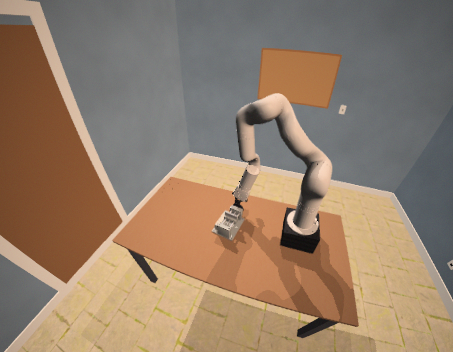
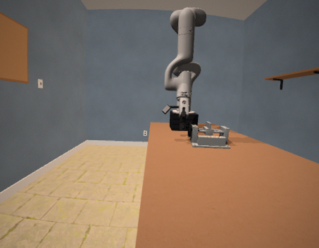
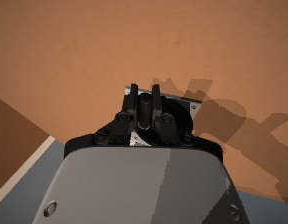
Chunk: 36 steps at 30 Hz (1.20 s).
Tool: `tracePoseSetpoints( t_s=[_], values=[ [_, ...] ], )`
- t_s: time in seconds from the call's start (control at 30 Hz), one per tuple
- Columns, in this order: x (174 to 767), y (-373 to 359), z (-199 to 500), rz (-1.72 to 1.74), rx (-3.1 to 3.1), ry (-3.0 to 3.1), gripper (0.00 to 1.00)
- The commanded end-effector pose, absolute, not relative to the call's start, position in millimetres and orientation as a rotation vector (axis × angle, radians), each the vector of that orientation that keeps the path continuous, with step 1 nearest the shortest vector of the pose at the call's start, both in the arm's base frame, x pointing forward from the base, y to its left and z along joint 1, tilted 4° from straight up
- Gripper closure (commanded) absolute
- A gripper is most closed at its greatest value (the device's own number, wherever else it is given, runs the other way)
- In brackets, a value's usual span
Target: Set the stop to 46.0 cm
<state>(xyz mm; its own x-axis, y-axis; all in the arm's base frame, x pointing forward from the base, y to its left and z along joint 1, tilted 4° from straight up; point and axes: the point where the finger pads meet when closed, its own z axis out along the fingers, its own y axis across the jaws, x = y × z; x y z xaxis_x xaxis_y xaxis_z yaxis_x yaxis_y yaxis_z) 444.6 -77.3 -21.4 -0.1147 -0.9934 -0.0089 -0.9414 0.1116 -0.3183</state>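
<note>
A grey stop fixture (image 1: 223, 231) (image 2: 211, 141) stands on the table, with an upright stop block (image 2: 208, 129) between its two side walls. No scale reading is legible. The black handwheel (image 2: 190, 130) (image 3: 181, 118) is on the fixture's side. In the wrist view its disc lies mostly right of and behind the fingers. My gripper (image 1: 238, 204) (image 2: 183, 127) (image 3: 144, 93) is shut on the wheel's dark upright handle (image 3: 145, 111), which shows between the two fingers. The fingers and gripper body hide part of the wheel.
The brown table (image 1: 167, 220) (image 2: 191, 190) carries the fixture and the black base block (image 1: 300, 242) of the arm, which stands right of the fixture in the top view. A wall shelf (image 2: 297, 73) is at the right in the exterior view.
</note>
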Motion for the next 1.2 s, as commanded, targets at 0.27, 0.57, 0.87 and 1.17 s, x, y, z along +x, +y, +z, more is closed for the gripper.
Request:
tracePoseSetpoints(
  t_s=[0.27, 0.57, 0.87, 1.17],
  values=[
    [453, -78, -43, -0.345, -1.928, 2.166, 0.94],
    [448, -77, -57, -0.345, -1.928, 2.166, 0.94],
    [432, -75, -69, -0.345, -1.928, 2.166, 0.94],
    [415, -74, -69, -0.345, -1.928, 2.166, 0.94]
  ],
)
